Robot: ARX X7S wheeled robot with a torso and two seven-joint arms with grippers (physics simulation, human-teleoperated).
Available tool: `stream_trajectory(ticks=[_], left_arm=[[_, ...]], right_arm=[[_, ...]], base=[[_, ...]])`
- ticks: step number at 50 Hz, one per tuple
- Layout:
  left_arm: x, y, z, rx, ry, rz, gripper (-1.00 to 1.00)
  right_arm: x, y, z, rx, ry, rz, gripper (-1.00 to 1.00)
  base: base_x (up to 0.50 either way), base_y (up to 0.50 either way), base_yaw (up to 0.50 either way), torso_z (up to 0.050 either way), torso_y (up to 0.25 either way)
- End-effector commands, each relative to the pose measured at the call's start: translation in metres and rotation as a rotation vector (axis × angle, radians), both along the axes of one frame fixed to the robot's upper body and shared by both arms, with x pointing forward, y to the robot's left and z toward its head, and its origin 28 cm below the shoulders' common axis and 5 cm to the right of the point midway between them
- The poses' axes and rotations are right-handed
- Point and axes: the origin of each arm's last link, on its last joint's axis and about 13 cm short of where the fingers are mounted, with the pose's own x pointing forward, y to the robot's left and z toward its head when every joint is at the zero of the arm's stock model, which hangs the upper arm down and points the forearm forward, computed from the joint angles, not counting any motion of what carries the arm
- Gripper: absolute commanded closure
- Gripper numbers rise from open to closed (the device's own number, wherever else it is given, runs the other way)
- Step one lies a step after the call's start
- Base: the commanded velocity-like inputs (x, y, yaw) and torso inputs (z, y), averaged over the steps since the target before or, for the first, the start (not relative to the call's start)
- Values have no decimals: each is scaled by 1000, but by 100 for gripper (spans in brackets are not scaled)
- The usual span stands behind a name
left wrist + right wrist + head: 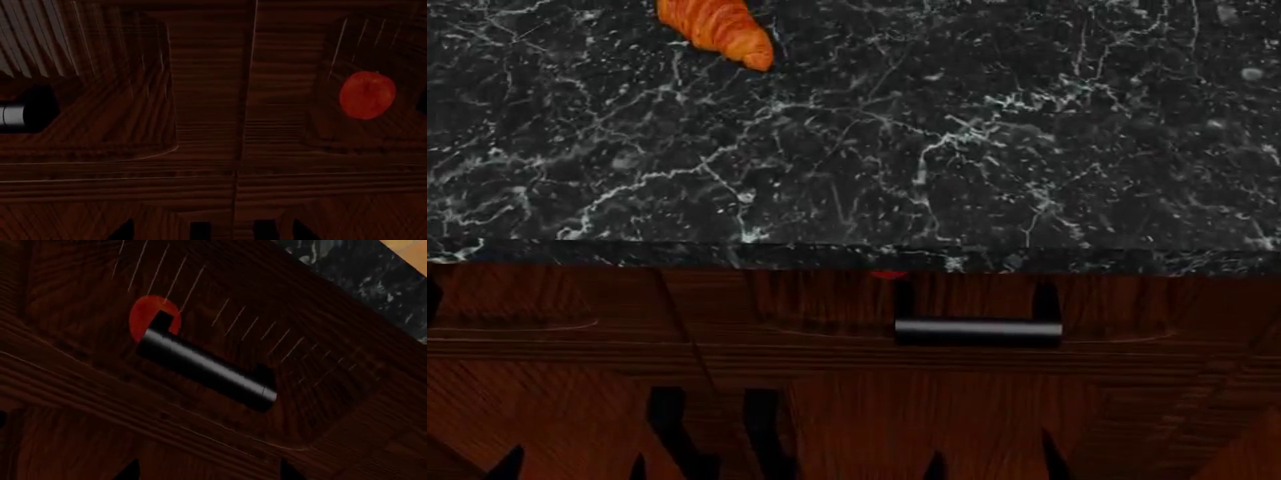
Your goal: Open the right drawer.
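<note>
The right drawer [827,300] is a dark reddish-brown wood front under the counter edge, flush with the front beside it. Its grey bar handle [977,330] sits on black posts, with the red spot [888,273] just showing above. In the right wrist view the handle [207,367] lies ahead with the red spot [150,315] behind its end. My right gripper [208,471] is open and empty, just below the handle [990,462]. My left gripper [232,231] is open and empty, facing the seam between the two drawers [714,425]. The red spot [367,95] also shows in the left wrist view.
A black marble countertop [961,150] overhangs the drawers, with a croissant [718,28] at its far left. The like left drawer front [547,300] has no red spot; its handle end [20,116] shows in the left wrist view.
</note>
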Motion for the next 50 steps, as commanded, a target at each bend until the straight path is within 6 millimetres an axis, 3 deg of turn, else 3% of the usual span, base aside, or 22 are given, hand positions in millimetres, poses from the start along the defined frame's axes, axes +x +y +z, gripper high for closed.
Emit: stream_trajectory(ticks=[1, 14, 30, 33, 35, 38, 43, 50], left_arm=[[1, -1, -1, 5, 4, -2, -100], [1, 0, 0, -2, 7, -3, -100], [1, 0, 0, -2, 7, -3, -100], [0, -1, 0, 2, 8, -5, -100], [0, -1, -1, 3, 8, -6, -100], [0, 0, -2, 1, 10, -3, -100], [0, -1, -1, 9, 10, -1, -100], [1, -1, -3, 13, 11, -2, -100]], right_arm=[[2, -5, 7, -307, -44, -45, -100], [8, -6, 13, -579, -56, -134, -100], [8, -6, 13, -579, -56, -134, -100], [8, -5, 13, -664, -72, -132, -100], [11, -2, 6, -829, -93, -124, -100], [15, -1, 10, -811, -96, -121, -100], [24, -3, 7, -980, -108, -151, -100], [33, -7, 9, -1034, -117, -178, -100]], base=[[0, 0, 0, 0, 0], [0, 0, 0, 0, 0], [0, 0, 0, 0, 0], [0, 0, 0, 0, 0], [0, 0, 0, 0, 0], [0, 0, 0, 0, 0], [0, 0, 0, 0, 0], [0, 0, 0, 0, 0]])
